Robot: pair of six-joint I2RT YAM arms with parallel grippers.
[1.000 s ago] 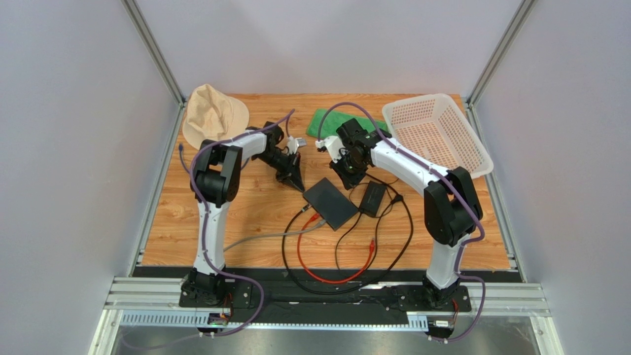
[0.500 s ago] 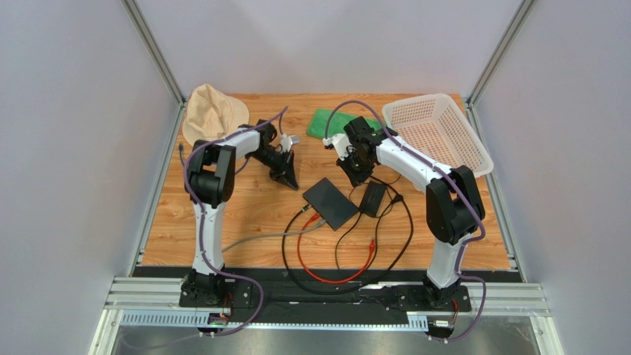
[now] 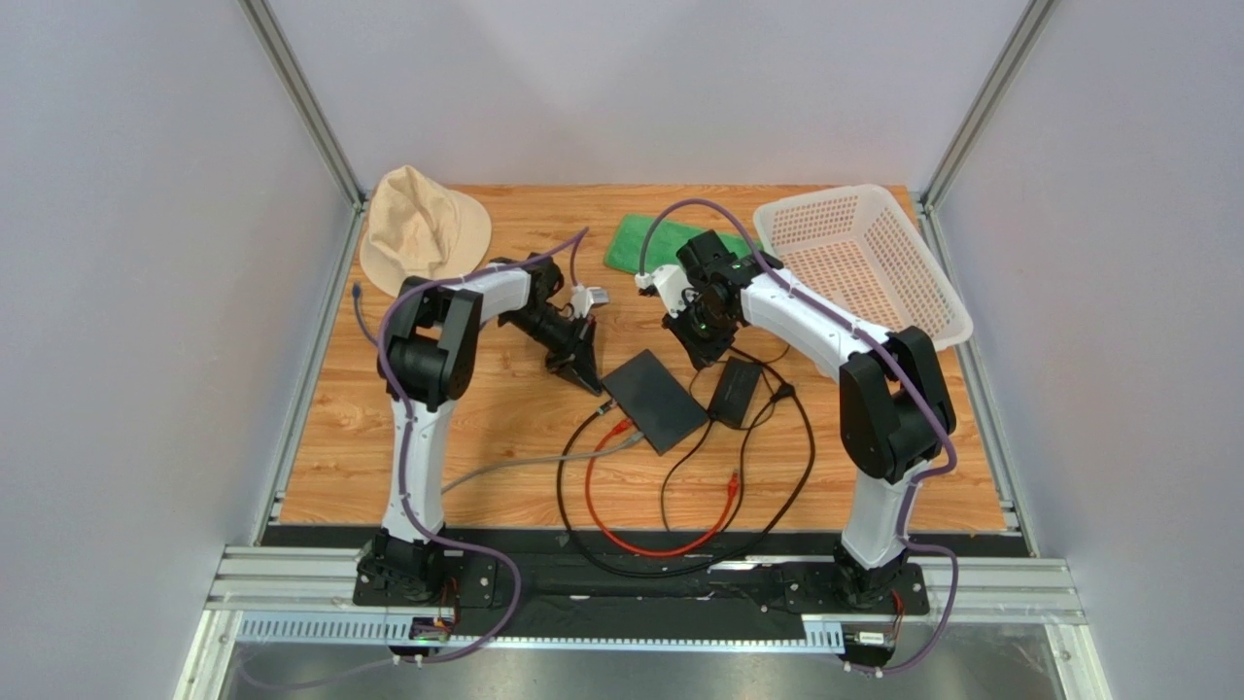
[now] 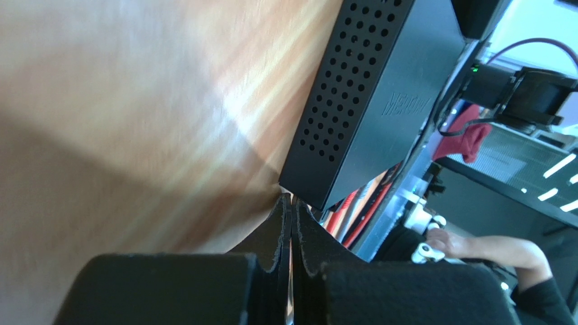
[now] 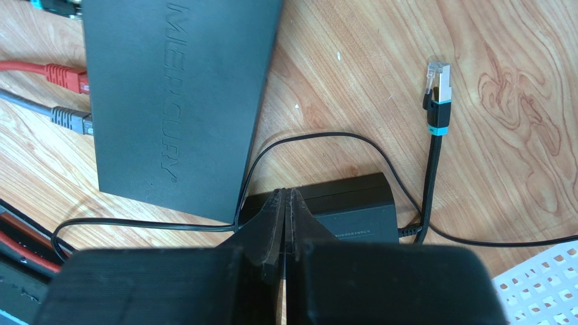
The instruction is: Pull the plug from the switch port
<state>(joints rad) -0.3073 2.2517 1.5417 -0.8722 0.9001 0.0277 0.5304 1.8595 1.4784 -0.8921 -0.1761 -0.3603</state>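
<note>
Relative to the earlier frame, left gripper [image 3: 584, 362] sits nearer the switch [image 3: 653, 398] corner; it and right gripper [image 3: 695, 333] are fully closed, empty.

Both were closed, empty: left gripper [image 4: 290, 205] at the switch's [image 3: 653, 400] far-left corner, right gripper [image 5: 285, 198] beside its far-right edge.

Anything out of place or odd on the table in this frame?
A black cable's plug lies loose on the table, in no port, while the red plug and grey plug sit in the switch.
</note>
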